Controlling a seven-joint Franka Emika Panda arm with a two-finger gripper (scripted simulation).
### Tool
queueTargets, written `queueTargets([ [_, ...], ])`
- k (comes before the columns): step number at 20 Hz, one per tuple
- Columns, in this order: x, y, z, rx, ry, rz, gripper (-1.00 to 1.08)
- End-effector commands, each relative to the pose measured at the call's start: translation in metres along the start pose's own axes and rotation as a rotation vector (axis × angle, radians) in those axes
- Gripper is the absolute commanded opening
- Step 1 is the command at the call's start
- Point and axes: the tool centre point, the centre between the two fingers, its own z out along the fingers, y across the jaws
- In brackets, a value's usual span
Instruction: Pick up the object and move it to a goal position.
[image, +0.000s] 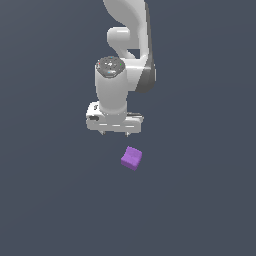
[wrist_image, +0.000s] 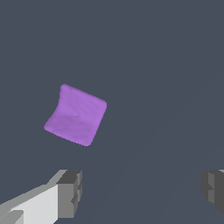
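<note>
The worktop (image: 45, 200) is a flat, even slate-grey surface that fills both views from edge to edge; it has no seam, grain, edge or marking, and no wall or room behind it can be made out.

On it lies the purple cube (image: 131, 158), matte and plain, with slightly rounded corners and no label or print on any face that shows. Its edges are turned at an angle to the frame in both views. In the wrist view the cube (wrist_image: 76, 114) shows a broad top face with a faint crease running across it.

The arm (image: 125, 45) is smooth glossy white with a dark grey band at one joint, and a round grey cap with small coloured dots sits on the wrist; nothing legible is written there. Below the wrist hangs the end effector (image: 114, 133), a wide white block with two short dark fingertips (image: 127, 133) pointing down. It is released: in the wrist view the two grey, ribbed pads (wrist_image: 70, 194) stand far apart with bare worktop between them.

The cube is near the end effector, apart from it and not between the pads. In the exterior view it sits below the end effector, offset toward the exterior view's right.
</note>
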Motion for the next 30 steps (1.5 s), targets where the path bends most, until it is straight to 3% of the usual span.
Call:
queueTargets([
  [1,0.000,0.000,0.000,0.000,0.000,0.000,1.00],
  [17,0.002,0.005,0.006,0.011,0.004,0.072,1.00],
  [30,0.023,-0.032,0.037,0.026,0.009,0.225,1.00],
])
